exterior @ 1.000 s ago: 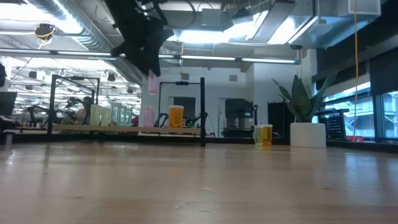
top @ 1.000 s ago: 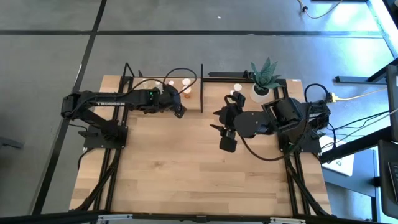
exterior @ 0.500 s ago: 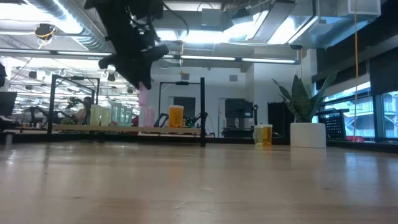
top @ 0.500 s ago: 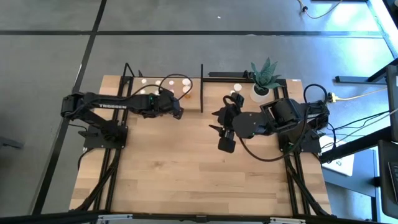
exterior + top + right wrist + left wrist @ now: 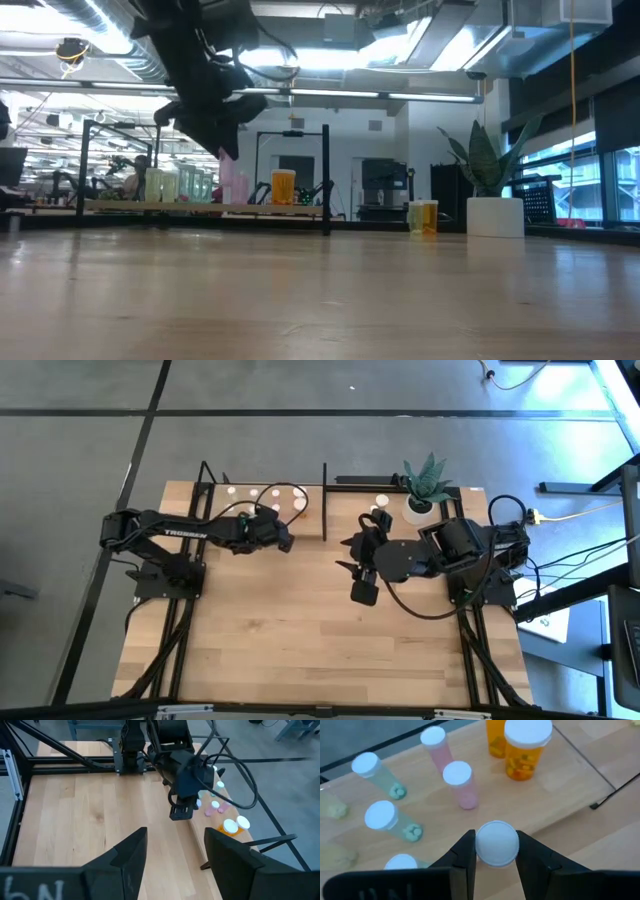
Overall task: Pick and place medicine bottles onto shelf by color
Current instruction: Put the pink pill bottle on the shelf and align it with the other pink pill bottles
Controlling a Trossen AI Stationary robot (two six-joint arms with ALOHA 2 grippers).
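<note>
L claw (image 5: 496, 851) clamped on white-capped pink medicine bottle (image 5: 496, 843), held above light-wood black-framed shelf (image 5: 560, 765) nr two pink bottles (image 5: 460, 785), prob. to colour-match; R claw (image 5: 172, 851) apart, idle mid-worktop.

The light-wood counter (image 5: 300, 630) carries the shelf (image 5: 262, 518) at its 11 o'clock corner and a white plant pot (image 5: 418, 510) at 1 o'clock. On the shelf stand orange bottles (image 5: 527, 749), pink bottles (image 5: 459, 784) and green bottles (image 5: 390, 820).

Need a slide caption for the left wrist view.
Left gripper holding a white-capped bottle above the light-wood shelf of sorted bottles.
</note>
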